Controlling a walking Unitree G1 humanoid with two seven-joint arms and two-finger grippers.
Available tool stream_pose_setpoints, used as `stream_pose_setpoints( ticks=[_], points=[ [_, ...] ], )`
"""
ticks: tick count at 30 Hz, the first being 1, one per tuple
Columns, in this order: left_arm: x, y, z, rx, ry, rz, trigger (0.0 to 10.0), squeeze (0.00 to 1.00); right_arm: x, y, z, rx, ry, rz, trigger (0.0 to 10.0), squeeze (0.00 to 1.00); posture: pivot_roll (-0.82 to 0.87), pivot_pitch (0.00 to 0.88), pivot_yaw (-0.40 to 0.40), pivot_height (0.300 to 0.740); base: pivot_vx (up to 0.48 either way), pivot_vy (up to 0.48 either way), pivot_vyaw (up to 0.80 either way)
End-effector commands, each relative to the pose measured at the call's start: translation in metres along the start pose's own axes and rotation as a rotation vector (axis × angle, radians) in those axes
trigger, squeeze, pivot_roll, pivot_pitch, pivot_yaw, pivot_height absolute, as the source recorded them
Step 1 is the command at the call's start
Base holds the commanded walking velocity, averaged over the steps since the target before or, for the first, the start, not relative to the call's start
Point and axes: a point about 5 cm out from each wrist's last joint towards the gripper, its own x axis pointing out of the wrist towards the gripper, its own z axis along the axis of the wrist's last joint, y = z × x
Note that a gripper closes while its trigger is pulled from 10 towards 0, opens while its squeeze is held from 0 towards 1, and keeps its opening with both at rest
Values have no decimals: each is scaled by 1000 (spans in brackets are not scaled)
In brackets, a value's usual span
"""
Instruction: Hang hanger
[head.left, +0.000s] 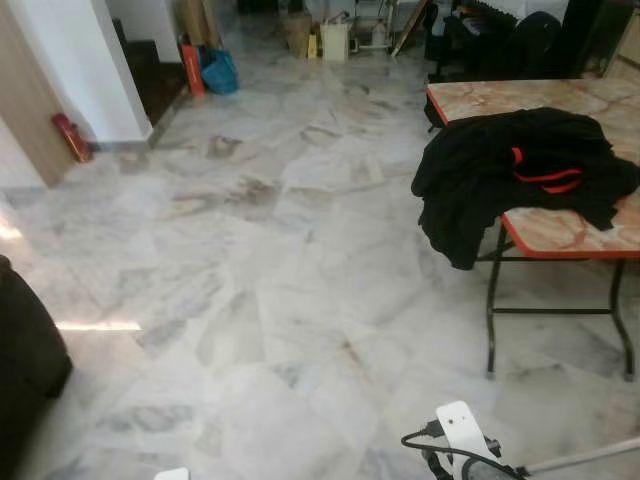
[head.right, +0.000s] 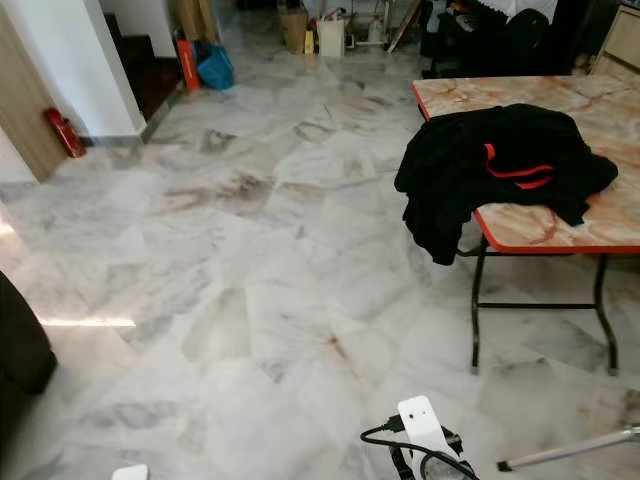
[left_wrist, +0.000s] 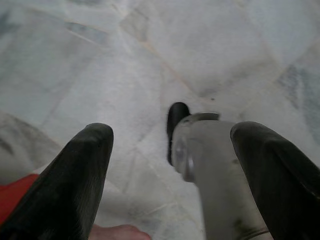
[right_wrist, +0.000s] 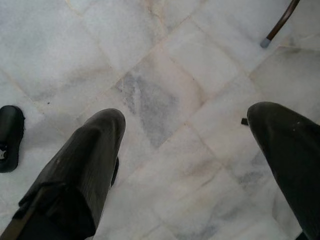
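You had the hanger (head.left: 545, 178), red, tucked in the black garment (head.right: 480, 165) draped over the table's (head.right: 600, 105) near corner, well apart from both grippers. The left gripper (left_wrist: 170, 165) and right gripper (right_wrist: 185, 150) hung spread, empty, over the marble floor (head.left: 250, 250).

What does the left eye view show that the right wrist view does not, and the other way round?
Left eye view: a black garment with a red hanger in it, draped over the table. Right wrist view: the right tool, fingers apart, pointing down, and a metal leg's tip. Shared: the marble floor.
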Motion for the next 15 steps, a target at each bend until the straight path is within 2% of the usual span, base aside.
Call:
stream_pose_setpoints(
  ticks=[1, 8, 15],
  points=[
    [0, 0, -3, -2, 19, 7, 10000, 0, 1, 0, 5, 8, -9, 2, 10000, 0, -105, 0, -23, 740, 0, 0, 0],
    [0, -1, -2, -11, 21, 6, 10000, 0, 1, -3, 7, 31, -18, -12, 10000, 0, -114, 0, -17, 740, 0, 0, 0],
    [0, 2, -3, 13, 23, 6, 10000, 0, 1, 5, 3, 43, -4, 13, 10000, 0, -91, 0, -3, 740, 349, 0, 0]
  ],
)
